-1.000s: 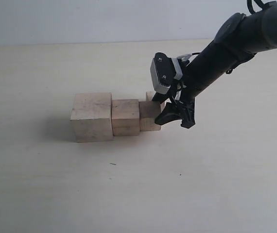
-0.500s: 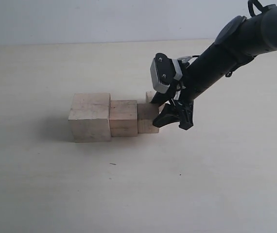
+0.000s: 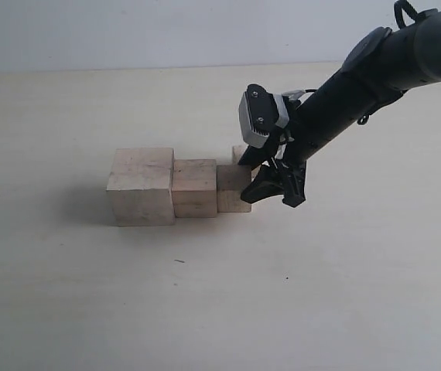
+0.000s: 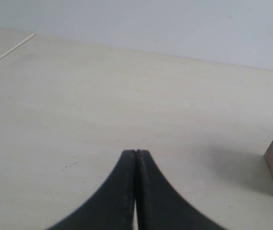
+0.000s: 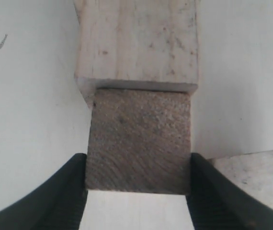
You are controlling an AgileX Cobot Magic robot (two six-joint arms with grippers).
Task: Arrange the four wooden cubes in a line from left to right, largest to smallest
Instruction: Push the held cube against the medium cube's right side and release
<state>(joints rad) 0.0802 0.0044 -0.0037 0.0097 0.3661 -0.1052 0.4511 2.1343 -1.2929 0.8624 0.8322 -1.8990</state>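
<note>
My left pincer (image 4: 136, 160) is holding its fingers pressed together above the table (image 3: 205, 309). Near the table's middle, the largest cube (image 3: 141, 185), second cube (image 3: 195, 187) and third cube (image 3: 232, 188) are sitting in a touching row. My right pincer (image 3: 273, 193) is clamping the third cube on two opposite sides. The smallest cube (image 3: 241, 154) is sitting just behind it, toward the far edge.

No text, label, brand or number can be read anywhere.
</note>
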